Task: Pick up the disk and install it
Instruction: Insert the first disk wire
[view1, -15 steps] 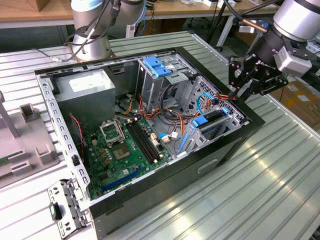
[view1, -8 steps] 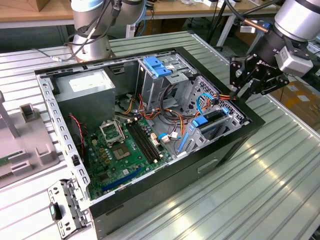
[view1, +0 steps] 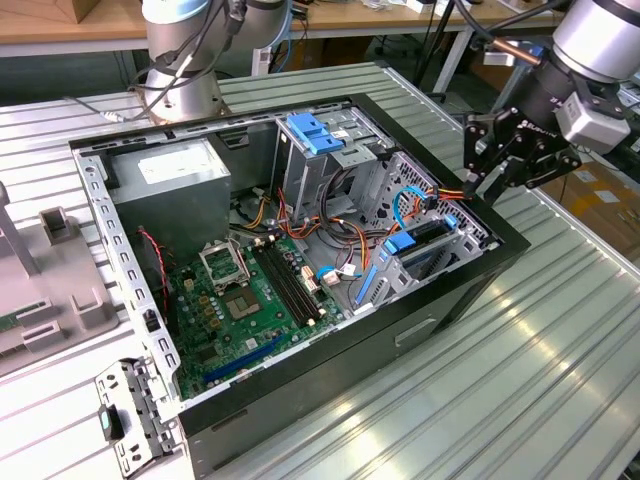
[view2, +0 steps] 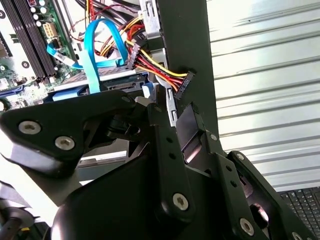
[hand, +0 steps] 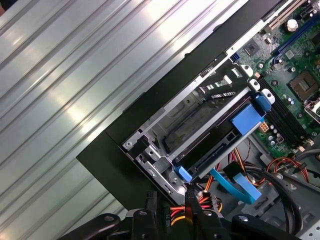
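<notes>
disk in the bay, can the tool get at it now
Probably yes: the tool hangs beside the case wall by the disk, whose upper side looks uncovered, though the red-and-yellow cable bundle next to it may crowd the approach.

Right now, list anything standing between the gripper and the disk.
The gripper hangs at the case rim beside the disk, which appears seated in its bay. A red-and-yellow wire bundle and a blue flat cable cross the space between them.

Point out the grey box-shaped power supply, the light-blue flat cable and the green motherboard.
Grey box-shaped power supply (view1: 172, 166): exterior view, on its white sticker.
Light-blue flat cable (view2: 92, 60): second wrist view, midway along the band.
Green motherboard (view1: 213, 312): exterior view, on bare board beside the processor socket.
</notes>
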